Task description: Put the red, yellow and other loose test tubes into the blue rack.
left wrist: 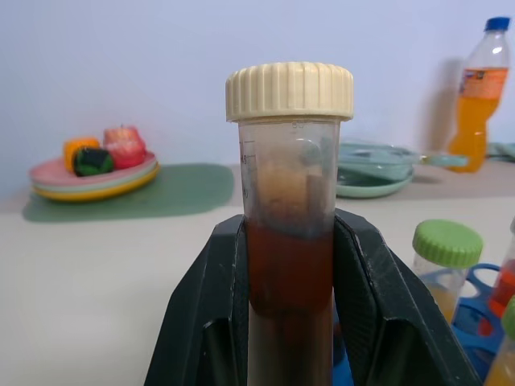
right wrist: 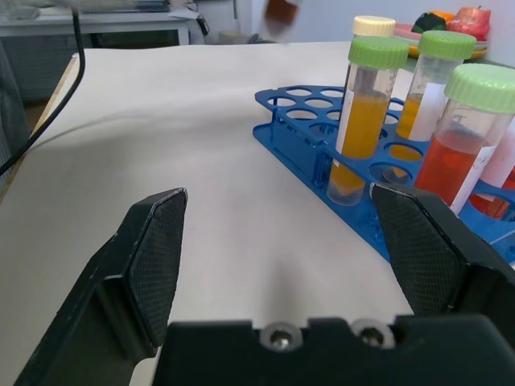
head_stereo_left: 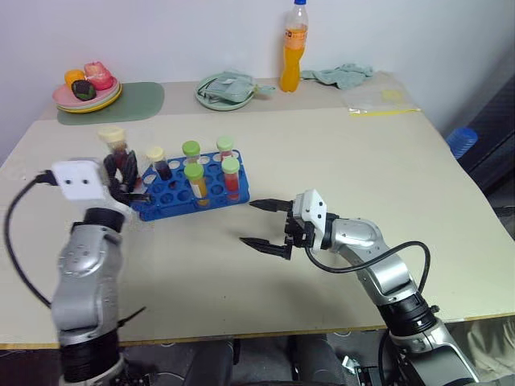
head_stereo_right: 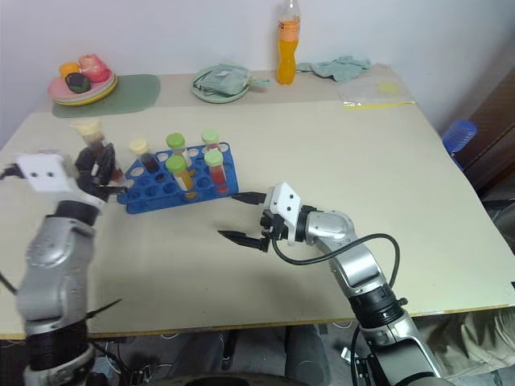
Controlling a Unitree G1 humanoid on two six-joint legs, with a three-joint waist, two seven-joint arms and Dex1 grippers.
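Observation:
My left gripper (head_stereo_left: 123, 172) is shut on a dark brown test tube (left wrist: 290, 201) with a cream cap (head_stereo_left: 113, 135), holding it upright just left of the blue rack (head_stereo_left: 179, 195) and above the table. Several capped tubes stand in the rack: yellow ones (head_stereo_left: 195, 182), red ones (head_stereo_left: 232, 174) and a dark one (head_stereo_left: 156, 162). My right gripper (head_stereo_left: 266, 223) hovers open and empty over the table to the right of the rack, its fingers pointing toward it. In the right wrist view the rack (right wrist: 294, 122) and a yellow tube (right wrist: 360, 121) lie beyond its fingertips (right wrist: 154, 259).
At the back of the table are an orange drink bottle (head_stereo_left: 294, 48), a plate of toy fruit (head_stereo_left: 87, 92) on a green mat (head_stereo_left: 141, 101), a green dish with a cloth (head_stereo_left: 226, 88), a rag (head_stereo_left: 342, 75) and a plastic bag (head_stereo_left: 382, 100).

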